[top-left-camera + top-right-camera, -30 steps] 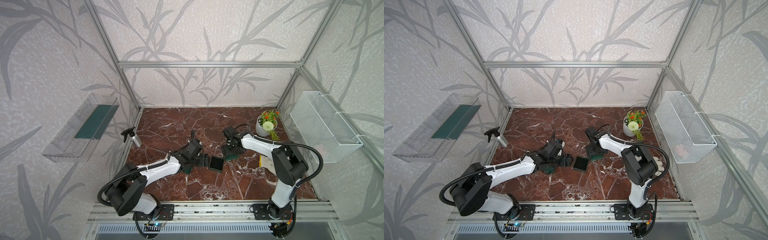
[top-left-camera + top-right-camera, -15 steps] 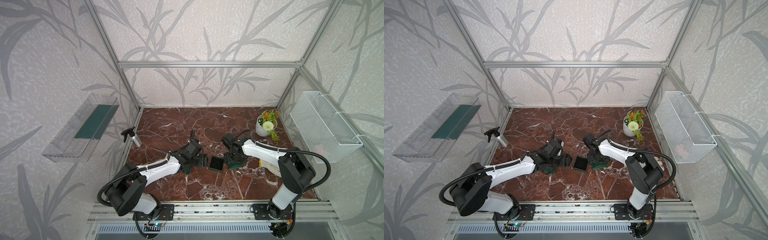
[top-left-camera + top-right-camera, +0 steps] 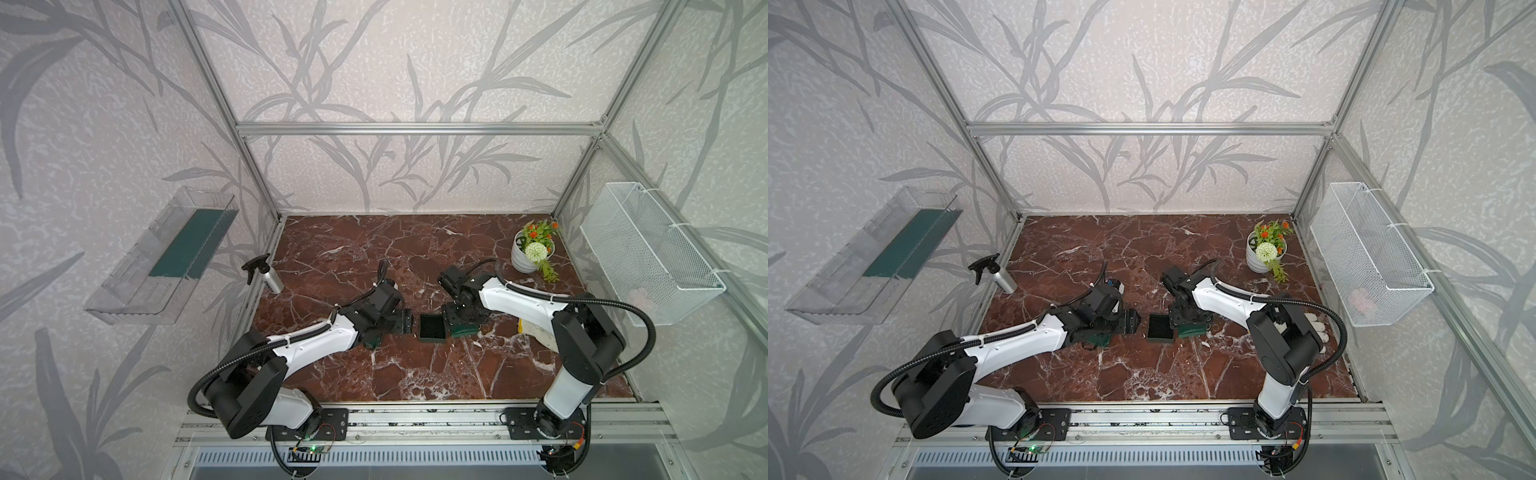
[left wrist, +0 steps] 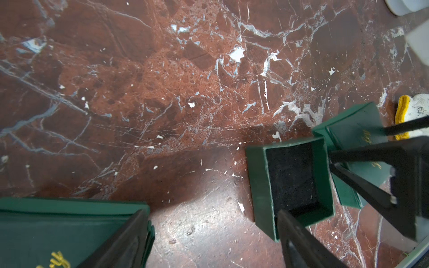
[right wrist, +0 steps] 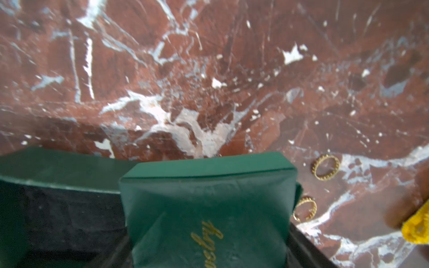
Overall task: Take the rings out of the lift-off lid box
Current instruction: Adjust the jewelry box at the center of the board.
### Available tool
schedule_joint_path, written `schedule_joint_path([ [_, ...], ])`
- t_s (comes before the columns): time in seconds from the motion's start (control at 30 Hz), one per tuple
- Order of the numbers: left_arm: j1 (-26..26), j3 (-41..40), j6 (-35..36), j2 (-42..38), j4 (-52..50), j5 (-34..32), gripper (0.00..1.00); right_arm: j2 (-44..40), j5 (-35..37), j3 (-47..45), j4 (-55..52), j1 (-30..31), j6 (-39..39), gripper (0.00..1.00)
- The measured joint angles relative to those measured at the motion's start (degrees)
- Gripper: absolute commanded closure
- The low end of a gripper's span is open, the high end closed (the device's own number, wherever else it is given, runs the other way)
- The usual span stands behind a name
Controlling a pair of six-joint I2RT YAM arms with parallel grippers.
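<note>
Both top views: open box base mid-counter btwn L gripper & R gripper, R clamping lid; L wrist: L fingers spread apart; R wrist: 2 rings on counter btwn lid & glove cuff.

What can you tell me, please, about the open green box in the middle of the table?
The box is small, square and dark green, like cardboard, its top off, lined in black velvety fabric; it looks empty. It sits flat on the red marble table, near its middle. A green lid with gold lettering seems to touch one wall.
</note>
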Motion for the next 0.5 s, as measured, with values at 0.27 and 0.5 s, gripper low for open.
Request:
schedule_joint_path([
  [0.27, 0.0, -1.3, -0.2, -2.6, 0.0, -0.7, 0.14, 1.8, -0.9, 4.1, 0.9, 1.2, -1.2, 0.22],
  [0.5, 0.0, -1.7, -0.2, -3.6, -0.4, -1.5, 0.14, -0.4, -0.8, 2.7, 1.7, 3.2, -3.1, 0.22],
])
